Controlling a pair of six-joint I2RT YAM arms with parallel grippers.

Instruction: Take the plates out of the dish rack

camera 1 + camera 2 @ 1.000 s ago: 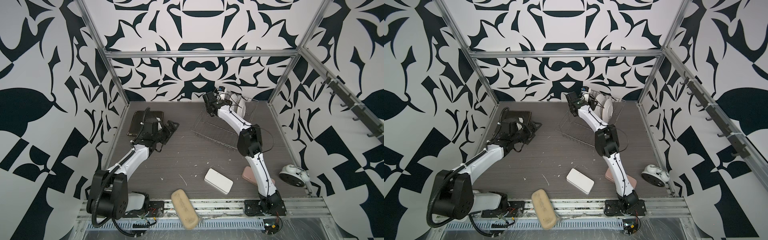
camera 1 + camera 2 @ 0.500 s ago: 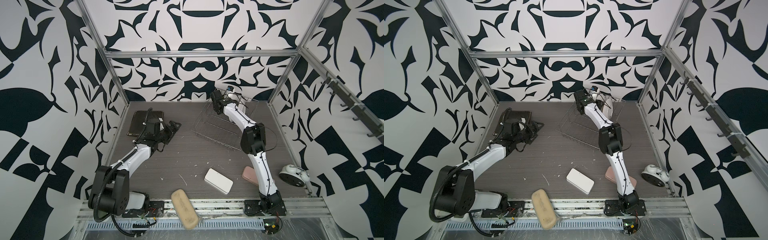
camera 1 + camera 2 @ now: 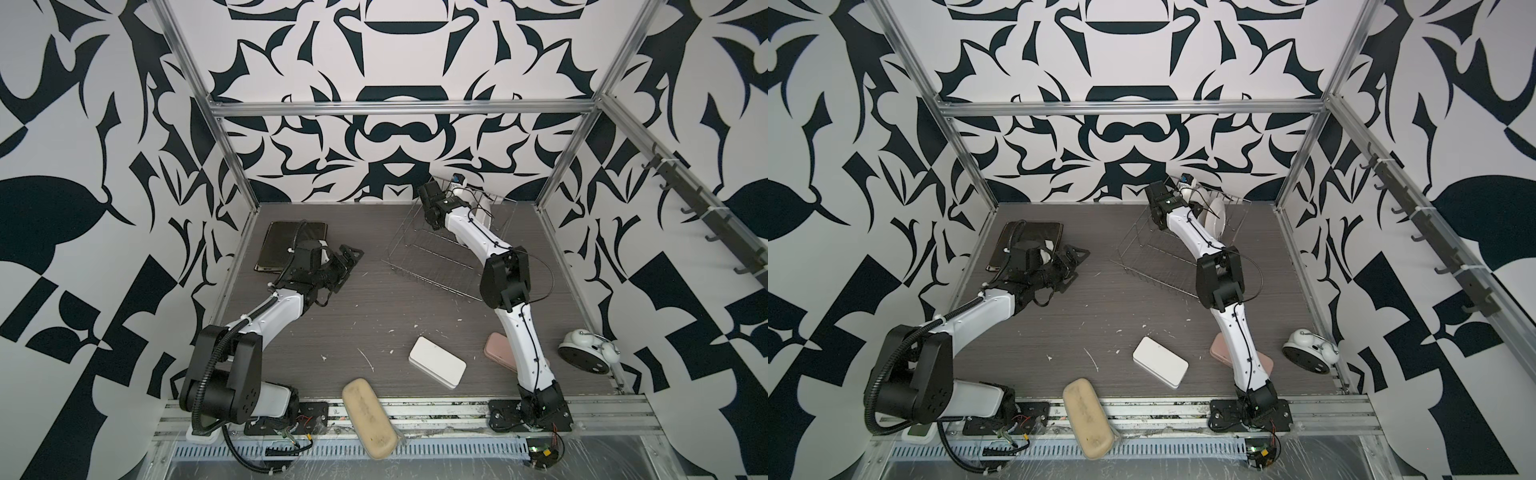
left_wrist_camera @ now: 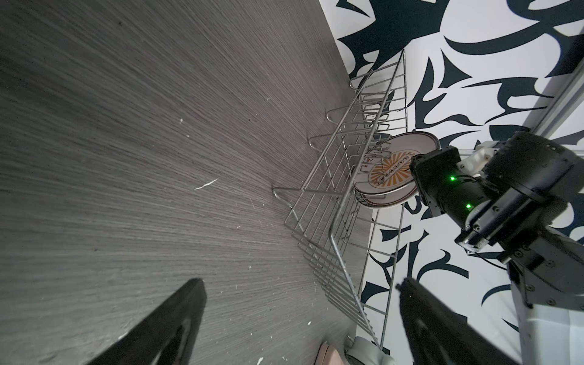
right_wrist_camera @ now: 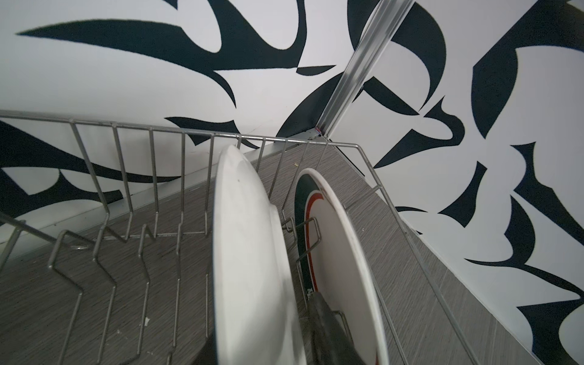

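The silver wire dish rack (image 3: 428, 257) (image 3: 1154, 257) (image 4: 331, 221) stands at the back right. Two round white plates stand upright in its far end. The nearer plate (image 5: 249, 252) (image 3: 1217, 218) shows its plain back, and its printed face (image 4: 388, 170) shows in the left wrist view. The farther plate (image 5: 335, 252) has a coloured band. My right gripper (image 5: 262, 325) straddles the nearer plate, one finger close on each side; contact is unclear. Black square plates (image 3: 276, 241) (image 3: 1034, 228) lie stacked at the back left. Beside them my left gripper (image 3: 347, 268) (image 3: 1073, 266) (image 4: 298, 281) hangs open and empty.
A white box (image 3: 436, 368), a pink case (image 3: 496, 349) beside the right arm and a white alarm clock (image 3: 586, 351) lie at the front right. A tan case (image 3: 368, 415) rests on the front rail. The patterned walls close in behind the rack.
My right gripper has moved along the rack toward its far end and over the plates, and its jaws have narrowed around the nearer white plate. The left arm has barely shifted.
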